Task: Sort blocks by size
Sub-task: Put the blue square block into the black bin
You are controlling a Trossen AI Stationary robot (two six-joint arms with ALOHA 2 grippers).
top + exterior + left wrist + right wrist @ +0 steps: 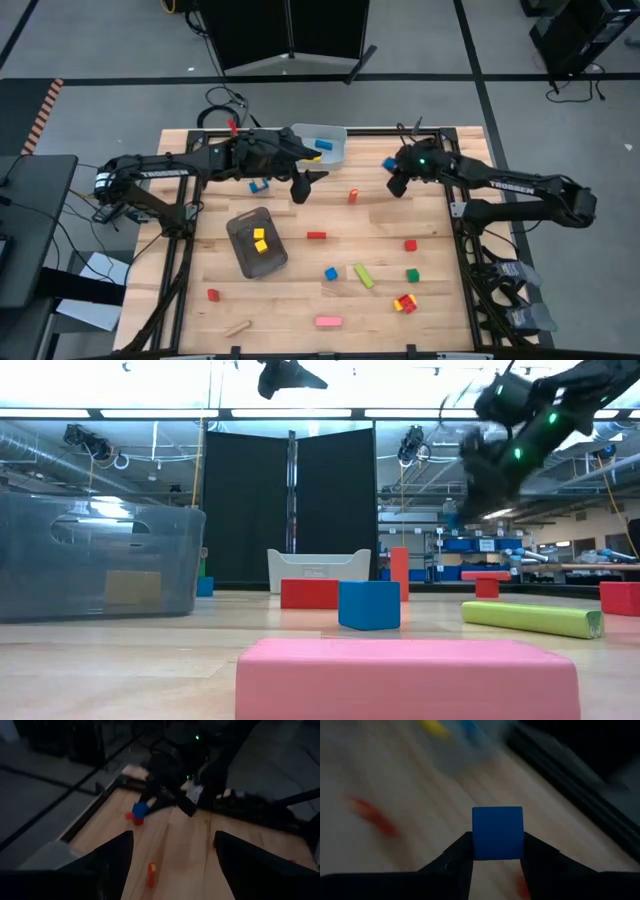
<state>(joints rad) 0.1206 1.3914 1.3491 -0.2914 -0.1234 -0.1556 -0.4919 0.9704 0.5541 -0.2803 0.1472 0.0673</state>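
Observation:
My right gripper [392,172] is at the table's far right, raised above it, and is shut on a small blue cube [497,832]. The cube also shows in the left wrist view [141,810]. My left gripper [308,184] hangs open and empty above the table's far middle, just in front of the light bin [322,143]. The bin holds a blue block. The dark tray [240,255] holds yellow blocks [260,240]. Loose blocks lie on the table: a red bar [316,236], a blue cube [330,272], a green bar [363,275] and a pink bar [328,321]. My right gripper pinches the blue cube by two opposite side faces [476,840] between its two fingers. Most of the cube stands out beyond the fingertips. The cube is lifted clear of the table.
More blocks lie on the table: a red one [353,194], a red cube [410,244], a green cube [412,274], a red and yellow cluster [405,303], a red cube [213,294], a wooden bar [238,327] and a blue one [258,186].

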